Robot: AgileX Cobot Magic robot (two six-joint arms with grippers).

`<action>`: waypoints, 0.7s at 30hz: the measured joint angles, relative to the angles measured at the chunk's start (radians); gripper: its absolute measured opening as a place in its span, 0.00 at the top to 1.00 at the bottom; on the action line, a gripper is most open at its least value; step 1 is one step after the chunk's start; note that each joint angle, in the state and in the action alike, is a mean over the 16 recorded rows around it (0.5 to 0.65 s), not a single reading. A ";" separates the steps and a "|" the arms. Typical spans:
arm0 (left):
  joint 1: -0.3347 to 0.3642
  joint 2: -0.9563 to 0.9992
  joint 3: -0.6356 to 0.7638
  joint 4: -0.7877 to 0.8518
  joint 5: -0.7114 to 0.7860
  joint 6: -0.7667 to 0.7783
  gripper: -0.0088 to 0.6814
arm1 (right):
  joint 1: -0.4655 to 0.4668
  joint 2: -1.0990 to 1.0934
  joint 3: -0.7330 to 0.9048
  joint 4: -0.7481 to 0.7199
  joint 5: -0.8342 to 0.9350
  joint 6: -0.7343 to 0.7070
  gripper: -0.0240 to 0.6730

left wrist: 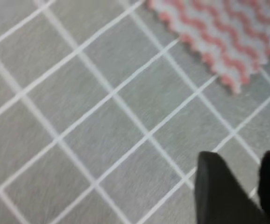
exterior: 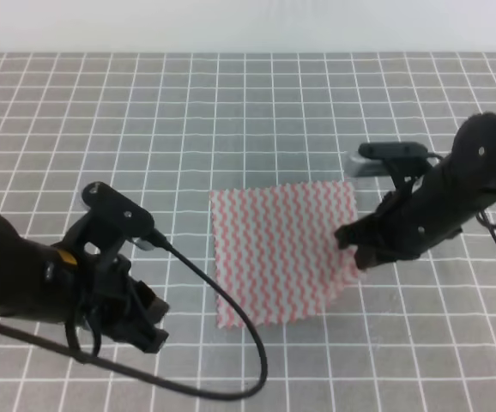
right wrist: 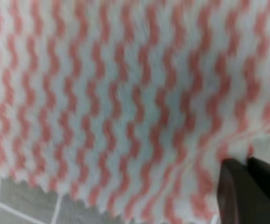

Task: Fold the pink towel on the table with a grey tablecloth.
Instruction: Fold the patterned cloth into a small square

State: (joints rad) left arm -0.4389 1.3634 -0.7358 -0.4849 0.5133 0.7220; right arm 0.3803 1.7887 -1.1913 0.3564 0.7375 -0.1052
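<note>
Pink-and-white zigzag cloth, the pink towel [exterior: 284, 253] lies spread flat near the middle of the table with a grey tablecloth [exterior: 231, 112], not yet folded. It looks thin, light and limp, so I'd expect it to drape and slide easily; an edge or corner is the sensible place to pinch. The right gripper [exterior: 352, 241] sits at the towel's right edge, fingers pressed together on a puckered bit of cloth in the wrist view. The left gripper [exterior: 152, 324] hovers left of the towel, apart from it; I cannot tell whether it is spread.
</note>
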 joint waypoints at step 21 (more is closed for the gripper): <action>-0.223 0.099 -0.067 -0.092 -0.193 0.390 0.46 | 0.000 0.006 -0.116 -0.065 0.011 -0.006 0.99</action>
State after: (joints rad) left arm -0.6622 1.4620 -0.8026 -0.5772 0.3198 1.1125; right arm 0.3804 1.7942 -1.3073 0.2912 0.7481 -0.1116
